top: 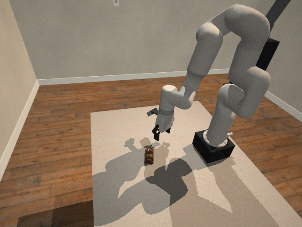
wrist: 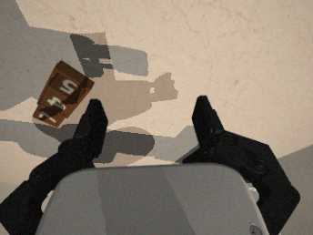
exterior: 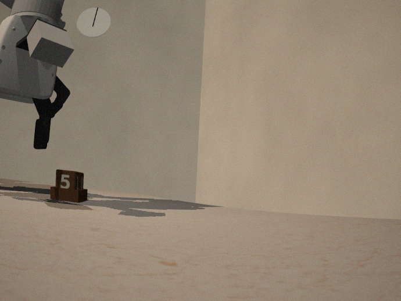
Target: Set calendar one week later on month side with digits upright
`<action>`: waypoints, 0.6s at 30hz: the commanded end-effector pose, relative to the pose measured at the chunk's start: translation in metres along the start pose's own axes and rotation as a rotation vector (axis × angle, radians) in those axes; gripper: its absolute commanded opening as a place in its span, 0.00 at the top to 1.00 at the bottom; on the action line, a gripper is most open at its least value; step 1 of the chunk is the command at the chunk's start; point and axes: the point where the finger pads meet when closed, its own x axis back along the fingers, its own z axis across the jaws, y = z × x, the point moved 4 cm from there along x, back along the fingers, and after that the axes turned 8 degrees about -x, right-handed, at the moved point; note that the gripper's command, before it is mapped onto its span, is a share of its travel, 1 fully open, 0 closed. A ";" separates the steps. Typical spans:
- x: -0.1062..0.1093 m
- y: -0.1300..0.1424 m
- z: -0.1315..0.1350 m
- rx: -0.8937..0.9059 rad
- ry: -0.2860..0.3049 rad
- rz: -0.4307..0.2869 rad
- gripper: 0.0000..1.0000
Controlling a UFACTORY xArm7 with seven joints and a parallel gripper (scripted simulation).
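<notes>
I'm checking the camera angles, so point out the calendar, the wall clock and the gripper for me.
Calendar (top: pixel 149 158) (exterior: pixel 69 195) (wrist: pixel 56 101): top, exterior, wrist; brown body.
Clock (exterior: pixel 100 23): exterior; pale face.
Gripper (wrist: pixel 149 108): wrist; between fingertips.

The calendar (top: pixel 149 156) (exterior: pixel 68 186) (wrist: pixel 63 94) is brown with whitish digits; the hand's fingers (exterior: pixel 42 133) are black.

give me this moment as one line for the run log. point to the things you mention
claw (top: pixel 163 136) (wrist: pixel 149 108): open, above table | calendar (top: pixel 149 156) (exterior: pixel 68 189) (wrist: pixel 64 93): upright on table, cubes in tray | contact: none | date change: not done
</notes>
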 end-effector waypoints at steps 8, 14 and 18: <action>0.041 0.000 -0.003 -0.002 0.034 0.012 0.00; 0.041 0.000 -0.003 -0.002 0.034 0.012 0.00; 0.041 0.000 -0.003 -0.002 0.034 0.012 0.00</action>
